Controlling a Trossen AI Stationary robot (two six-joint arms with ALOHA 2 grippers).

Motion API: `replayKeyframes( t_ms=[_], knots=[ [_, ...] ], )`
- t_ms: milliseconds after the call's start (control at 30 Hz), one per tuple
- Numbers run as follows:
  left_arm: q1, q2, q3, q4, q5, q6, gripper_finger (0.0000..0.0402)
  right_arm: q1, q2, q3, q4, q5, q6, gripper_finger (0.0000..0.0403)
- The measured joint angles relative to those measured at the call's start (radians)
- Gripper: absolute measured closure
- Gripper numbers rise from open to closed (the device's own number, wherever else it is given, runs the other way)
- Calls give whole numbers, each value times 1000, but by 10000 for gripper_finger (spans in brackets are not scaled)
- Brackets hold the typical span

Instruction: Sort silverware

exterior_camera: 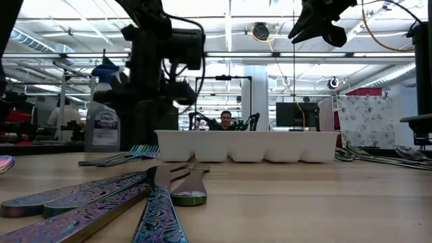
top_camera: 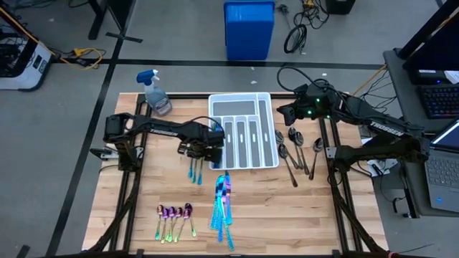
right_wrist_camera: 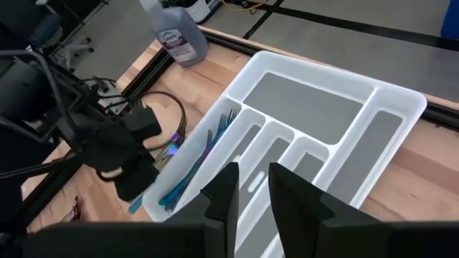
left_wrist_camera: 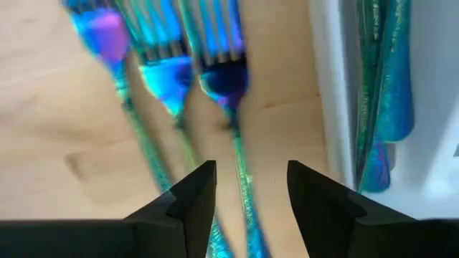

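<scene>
Three blue-teal forks (left_wrist_camera: 226,79) lie side by side on the wooden table (top_camera: 287,215), just left of the white tray (top_camera: 244,97). My left gripper (left_wrist_camera: 251,168) points down over them, open, one finger on each side of the rightmost fork's handle (left_wrist_camera: 242,193), clear of it. More forks (right_wrist_camera: 201,161) lie in the tray's leftmost slot. Iridescent knives (top_camera: 222,204) lie at the near middle, small purple spoons (top_camera: 174,215) near left, dark spoons (top_camera: 294,150) right of the tray. My right gripper (right_wrist_camera: 252,172) hangs high over the tray's far right corner, narrowly open and empty.
A spray bottle (top_camera: 154,92) stands at the table's far left corner. A blue bin (top_camera: 249,29) stands on the floor beyond the far edge. Bare wood lies between the knives and the table's right edge. A person sits in the room behind the table.
</scene>
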Motion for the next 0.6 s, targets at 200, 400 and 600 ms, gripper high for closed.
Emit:
replayKeyframes(
  t_ms=[200, 400, 600],
  knots=[
    [0, 12, -11, 28, -12, -24, 245, 0, -1, 0, 2, 1, -3, 342],
    [1, 46, -12, 41, -26, -23, 245, 0, 0, 0, 2, 0, -10, 342],
    [5, 64, -12, 15, -39, -28, 245, 0, 0, 0, 2, -1, -11, 342]
  ],
)
